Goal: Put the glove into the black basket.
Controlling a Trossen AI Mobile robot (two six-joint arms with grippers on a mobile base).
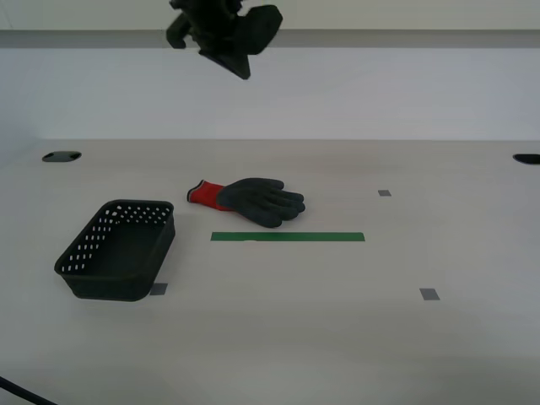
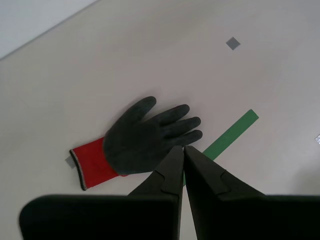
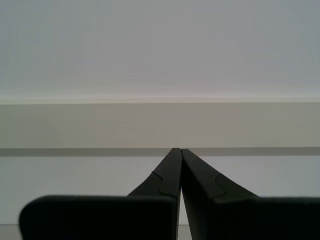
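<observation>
arm [image 1: 224,29] — cut off by top edge | basket [image 1: 118,249] floor — hidden

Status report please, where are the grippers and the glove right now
My second gripper shut, empty, above the glove. My first gripper shut, facing the wall. Glove flat on the table, outside the black basket. Nothing between them.

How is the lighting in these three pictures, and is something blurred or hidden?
Exterior view: soft even light, faint shadows under the glove and black basket; an arm is cropped at the top. Second wrist view: sharp, my second gripper covers part of the green tape. First wrist view: only pale wall beyond my first gripper.
</observation>
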